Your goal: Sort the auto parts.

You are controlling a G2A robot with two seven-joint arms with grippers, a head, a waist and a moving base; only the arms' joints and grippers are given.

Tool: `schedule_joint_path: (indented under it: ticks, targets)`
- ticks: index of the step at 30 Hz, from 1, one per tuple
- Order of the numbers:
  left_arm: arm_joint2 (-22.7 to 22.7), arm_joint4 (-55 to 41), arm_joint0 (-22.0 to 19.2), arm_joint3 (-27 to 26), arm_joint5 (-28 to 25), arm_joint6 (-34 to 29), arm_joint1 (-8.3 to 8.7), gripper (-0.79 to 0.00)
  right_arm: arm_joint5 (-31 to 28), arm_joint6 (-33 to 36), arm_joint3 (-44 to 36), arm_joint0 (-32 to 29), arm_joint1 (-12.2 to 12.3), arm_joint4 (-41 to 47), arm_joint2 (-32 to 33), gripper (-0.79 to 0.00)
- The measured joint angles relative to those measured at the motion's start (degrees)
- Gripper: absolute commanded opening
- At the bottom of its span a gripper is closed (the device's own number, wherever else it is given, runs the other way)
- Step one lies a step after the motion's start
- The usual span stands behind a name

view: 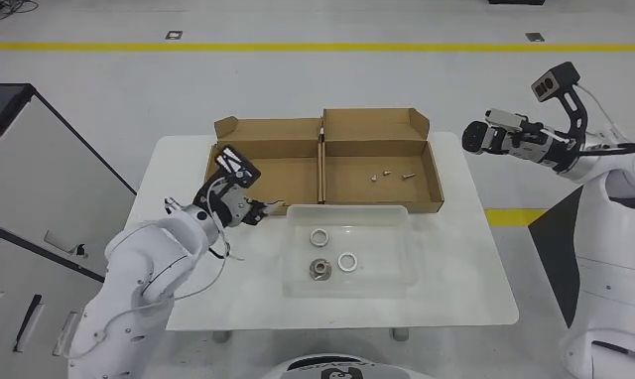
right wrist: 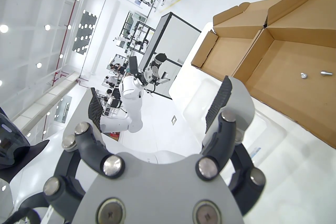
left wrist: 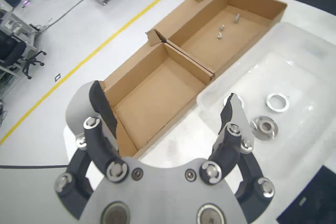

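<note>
Worktop [view: 456, 270]: white, carrying two cardboard boxes at the far side and a clear bin nearer the robot.
Left box [view: 288, 176]: open, bare cardboard floor.
Right box [view: 382, 192]: touching the left box along one wall; three small metal pieces [left wrist: 222, 27] lie loose on its floor, possibly bolts or pins, too small to tell.
Clear bin [view: 294, 250]: just in front of the boxes. It holds two pale rings [view: 348, 262] and a metal flange [view: 319, 270], all apart from one another.
Left end effector [left wrist: 164, 92]: fingers spread wide, nothing between them; hangs over the worktop by the bin's left corner, in front of the left box.
Right end effector [right wrist: 160, 87]: fingers spread, holding nothing; raised off the worktop's far right corner, well apart from the parts.
</note>
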Motion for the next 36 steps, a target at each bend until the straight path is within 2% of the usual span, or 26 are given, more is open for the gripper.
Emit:
schedule_joint_path:
  ticks: [7, 13, 18, 25, 31, 36]
  targets:
    - [11.66, -4.73, -9.61, -1.35, -2.20, -20.36, -0.43, 0.000, 0.00, 0.00, 0.00, 0.00, 0.00, 0.00, 0.00, 0.000]
    - [21.48, -10.22, -18.77, 2.35, 0.19, -29.87, -1.65, 0.000, 0.00, 0.00, 0.00, 0.00, 0.00, 0.00, 0.00, 0.000]
    - [29.65, -14.50, -26.50, 7.24, 3.13, -33.07, -2.89, 0.000, 0.00, 0.00, 0.00, 0.00, 0.00, 0.00, 0.00, 0.000]
    - [41.54, -21.32, -36.69, 16.43, 5.95, -35.80, -5.58, 0.000, 0.00, 0.00, 0.00, 0.00, 0.00, 0.00, 0.00, 0.000]
    - [47.03, -24.55, -41.15, 23.48, 7.90, -33.58, -7.93, 0.000, 0.00, 0.00, 0.00, 0.00, 0.00, 0.00, 0.00, 0.000]
    - [49.61, -26.17, -43.23, 28.60, 8.57, -32.16, -9.29, 0.000, 0.00, 0.00, 0.00, 0.00, 0.00, 0.00, 0.00, 0.000]
